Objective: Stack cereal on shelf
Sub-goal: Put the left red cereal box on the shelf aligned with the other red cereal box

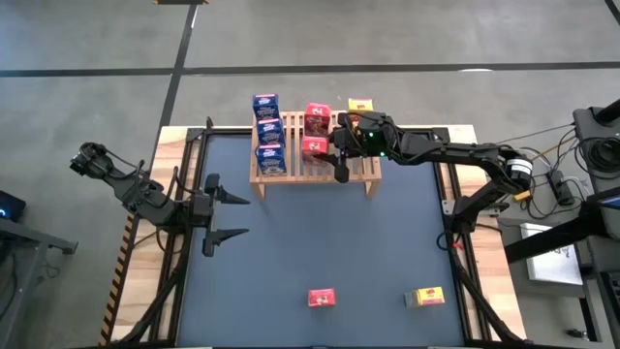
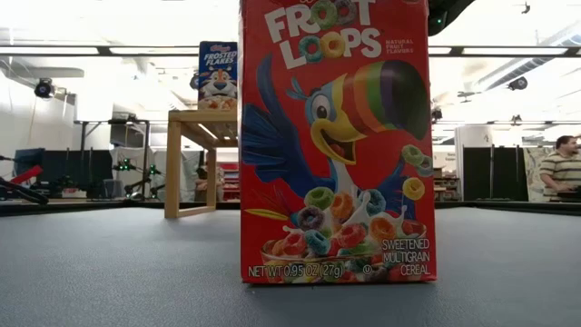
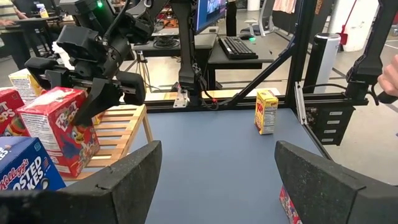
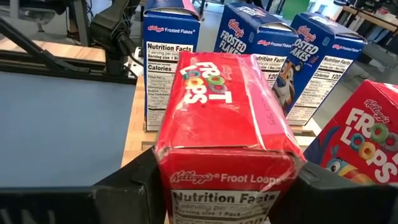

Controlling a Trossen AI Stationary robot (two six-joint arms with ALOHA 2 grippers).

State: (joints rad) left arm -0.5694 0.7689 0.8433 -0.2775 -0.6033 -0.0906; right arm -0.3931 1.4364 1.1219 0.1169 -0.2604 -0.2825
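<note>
The wooden shelf (image 1: 315, 163) stands at the table's far middle. Three blue cereal boxes (image 1: 267, 136) stand in a row on its left part, a red one (image 1: 317, 117) at its far middle and a yellow one (image 1: 359, 105) at its far right. My right gripper (image 1: 334, 150) reaches in from the right, opening around another red cereal box (image 4: 227, 124) that stands upright on the slats. My left gripper (image 1: 228, 206) hangs open over the table's left part, holding nothing. A red box (image 1: 322, 298) and a yellow box (image 1: 424, 297) stand near the front edge. My right gripper has the red box between its two fingers, one on the printed front face (image 3: 65, 121) and one on the back face, high on the box. The fingers (image 3: 106, 99) come in about level from the table's right. The box stands upright on the shelf's slats.
The near right part of the shelf's slats (image 3: 121, 130) is bare. The red box on the table fills the low view (image 2: 336, 136). Dark rails (image 1: 450, 194) run along the table's left and right sides. A person (image 2: 565, 163) sits in the room behind.
</note>
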